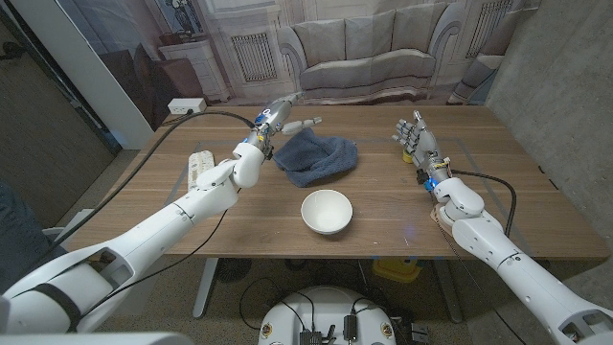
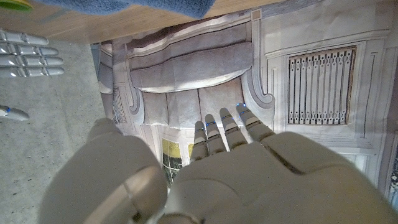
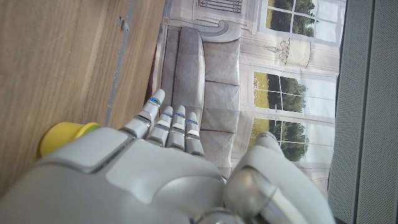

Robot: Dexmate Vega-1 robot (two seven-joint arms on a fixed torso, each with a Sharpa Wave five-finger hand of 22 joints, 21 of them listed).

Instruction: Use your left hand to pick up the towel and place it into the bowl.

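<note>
Head view gives us the wooden table (image 1: 498, 206) with a crumpled blue towel (image 1: 316, 156) lying on it toward the far side, and a white bowl (image 1: 327, 212) standing upright nearer the robot, apart from the towel. Our left hand (image 1: 278, 119) is raised just beside the towel's left edge, its fingers stretched out above the table and holding nothing; we see no contact between it and the cloth. Our right hand (image 1: 414, 136) stands on the right side of the table, well apart from the towel and the bowl, fingers apart and pointing up, with nothing in it. A white power strip (image 1: 199, 168) lies on the table under the left arm.

From the left wrist we see the back of the left hand (image 2: 249, 168) with its fingers (image 2: 214, 134) straight and spread, a strip of the towel (image 2: 137, 7) on the table edge beyond them. From the right wrist, the right hand (image 3: 149, 168) reaches out with straight fingers (image 3: 171, 121), and a yellow and green object (image 3: 62, 137) sits on the table just beside it; we cannot tell what it is
</note>
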